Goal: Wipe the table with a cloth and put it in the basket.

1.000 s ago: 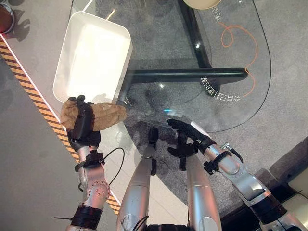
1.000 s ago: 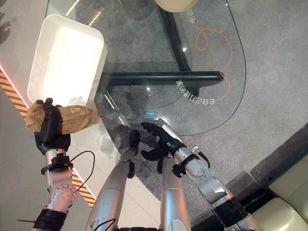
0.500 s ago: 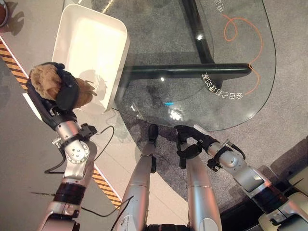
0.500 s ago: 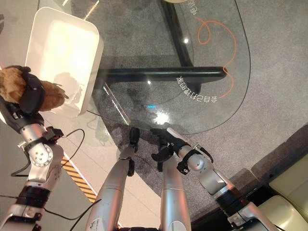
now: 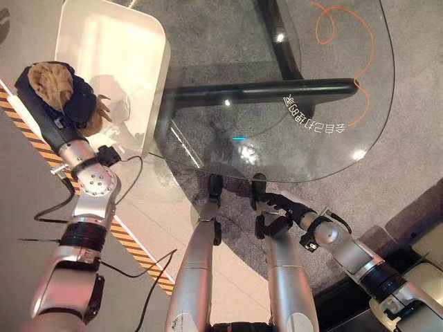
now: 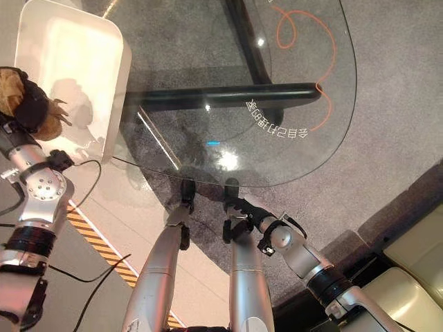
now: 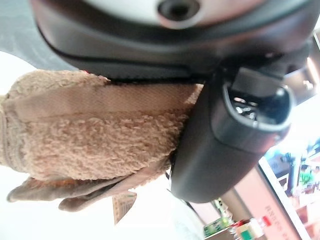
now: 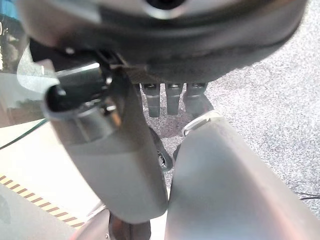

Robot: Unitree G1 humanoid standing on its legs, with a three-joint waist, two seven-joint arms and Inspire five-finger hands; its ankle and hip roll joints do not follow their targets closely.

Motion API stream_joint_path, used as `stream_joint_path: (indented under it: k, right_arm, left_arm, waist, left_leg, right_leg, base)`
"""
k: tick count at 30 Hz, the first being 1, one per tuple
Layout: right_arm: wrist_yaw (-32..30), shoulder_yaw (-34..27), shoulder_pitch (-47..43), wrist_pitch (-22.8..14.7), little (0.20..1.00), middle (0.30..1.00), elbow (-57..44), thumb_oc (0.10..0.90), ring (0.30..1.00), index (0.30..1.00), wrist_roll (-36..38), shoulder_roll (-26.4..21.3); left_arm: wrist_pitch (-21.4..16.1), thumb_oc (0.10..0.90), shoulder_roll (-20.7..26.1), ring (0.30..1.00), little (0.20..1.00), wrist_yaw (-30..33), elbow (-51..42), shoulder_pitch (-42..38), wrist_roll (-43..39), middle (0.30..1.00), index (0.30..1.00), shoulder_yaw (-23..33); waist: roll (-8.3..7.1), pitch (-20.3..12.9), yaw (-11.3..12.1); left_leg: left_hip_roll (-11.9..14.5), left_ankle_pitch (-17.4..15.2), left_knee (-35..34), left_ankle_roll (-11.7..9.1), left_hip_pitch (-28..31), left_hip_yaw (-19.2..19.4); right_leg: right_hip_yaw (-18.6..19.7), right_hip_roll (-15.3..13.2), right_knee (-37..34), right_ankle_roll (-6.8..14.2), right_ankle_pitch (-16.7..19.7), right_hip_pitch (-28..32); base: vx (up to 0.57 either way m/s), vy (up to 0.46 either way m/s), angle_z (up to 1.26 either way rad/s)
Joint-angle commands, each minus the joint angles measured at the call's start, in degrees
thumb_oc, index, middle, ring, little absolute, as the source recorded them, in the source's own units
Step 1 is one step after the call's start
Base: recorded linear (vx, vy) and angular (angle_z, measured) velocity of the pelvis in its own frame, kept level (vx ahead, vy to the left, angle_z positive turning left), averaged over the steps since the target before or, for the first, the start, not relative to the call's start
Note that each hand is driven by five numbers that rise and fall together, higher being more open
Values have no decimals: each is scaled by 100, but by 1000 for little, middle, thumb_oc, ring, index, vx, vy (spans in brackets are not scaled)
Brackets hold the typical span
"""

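The brown terry cloth [image 5: 50,81] is clutched in the left hand [image 5: 73,104] at the white basket's [image 5: 138,41] eight o'clock rim; release over it is judged next. The right hand [image 5: 277,207] hangs open, empty.

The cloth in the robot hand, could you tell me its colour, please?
The cloth is light brown, clearest in the left wrist view.

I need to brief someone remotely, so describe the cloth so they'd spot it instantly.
Start at the glass table, then go to the white basket at its left end. At the basket's near left rim, the left hand grips the cloth: tan, fuzzy, bunched, the only soft thing there.
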Motion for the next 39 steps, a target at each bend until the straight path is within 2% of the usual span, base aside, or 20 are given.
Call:
stream_joint_path:
  k: [1,9,13,15,18,21,29,32,34,36,37,39]
  right_arm:
    - [-22,470,351,-72,900,900,-92,800,900,900,196,145]
    - [-38,585,303,-103,900,900,-105,800,900,900,311,181]
    - [-89,643,241,-97,900,900,-81,800,900,900,360,243]
    - [-101,645,204,-91,900,900,-94,800,900,900,381,240]
    - [-100,655,127,-87,900,900,-92,800,900,900,408,234]
    - [-109,697,46,-147,900,900,-53,800,900,900,501,206]
    - [-138,816,-108,-189,900,900,-39,800,900,900,633,239]
    - [-173,826,-146,-265,900,900,27,800,900,900,650,291]
    - [-171,826,-155,-267,900,900,22,800,900,900,654,302]
    - [-163,813,-158,-241,900,900,-1,800,900,900,619,329]
    - [-153,801,-160,-234,900,900,-6,800,900,900,616,330]
    - [-154,779,-157,-233,900,900,-16,800,900,900,609,342]
  left_arm:
    - [-37,100,909,300,200,343,83,-665,179,300,300,178]
    - [302,100,1178,300,200,250,904,-1280,94,300,300,-234]
    - [489,100,1235,300,200,230,1236,-1470,348,300,300,-341]
    - [716,100,1313,300,200,152,1446,-1606,517,300,300,-468]
    - [1240,100,1354,300,200,-94,1817,-1826,361,300,300,-635]
    - [1580,100,1362,300,200,-215,2151,-2006,230,300,300,-796]
    - [1583,100,1295,300,200,-619,2397,-2411,71,300,300,-1129]
    - [1804,100,1225,300,200,-1119,2426,-2535,-90,300,300,-1269]
    - [1963,262,1188,439,362,-1342,2452,-2554,-186,439,439,-1311]
    - [2065,523,1139,662,623,-1500,2438,-2543,-234,662,662,-1347]
    - [2114,800,1124,900,900,-1579,2439,-2533,-281,900,900,-1353]
    - [2159,800,1116,900,900,-1676,2417,-2548,-356,900,900,-1391]
  waist:
    - [-175,-152,-63]
    - [-333,-152,-164]
    - [-384,-152,-187]
    - [-403,-152,-204]
    - [-441,-152,-237]
    - [-482,-152,-281]
    - [-596,-152,-321]
    - [-623,-152,-330]
    - [-628,-152,-336]
    - [-622,-152,-342]
    - [-618,-152,-346]
    - [-619,-152,-355]
  left_leg:
    - [-116,-624,586,258,-163,441]
    - [-74,-701,671,283,-408,451]
    - [-64,-734,714,276,-515,437]
    - [-64,-738,733,271,-590,423]
    - [-66,-728,743,261,-708,399]
    - [-61,-728,751,266,-774,386]
    - [-55,-726,765,262,-856,345]
    - [-69,-728,766,263,-868,326]
    - [-74,-725,758,264,-867,320]
    - [-85,-711,735,272,-867,319]
    - [-89,-704,721,273,-856,322]
    - [-90,-701,722,276,-860,329]
  right_leg:
    - [12,132,-568,228,343,-9]
    - [10,167,-574,324,470,-261]
    - [-14,173,-579,342,499,-353]
    - [-22,182,-568,349,518,-423]
    - [-20,202,-571,369,551,-522]
    - [5,225,-558,390,583,-594]
    - [-31,262,-582,425,649,-634]
    - [-44,276,-580,442,675,-645]
    - [-47,280,-579,446,681,-649]
    - [-45,287,-583,448,700,-666]
    - [-44,287,-593,449,707,-662]
    - [-40,290,-599,450,720,-666]
  base:
    - [0,0,0]
    - [2,1,0]
    - [10,6,-4]
    - [0,0,0]
    - [0,0,0]
    - [0,0,0]
    - [0,0,0]
    - [-10,-34,1]
    - [-2,-8,2]
    - [-4,-9,4]
    - [0,0,0]
    - [0,0,0]
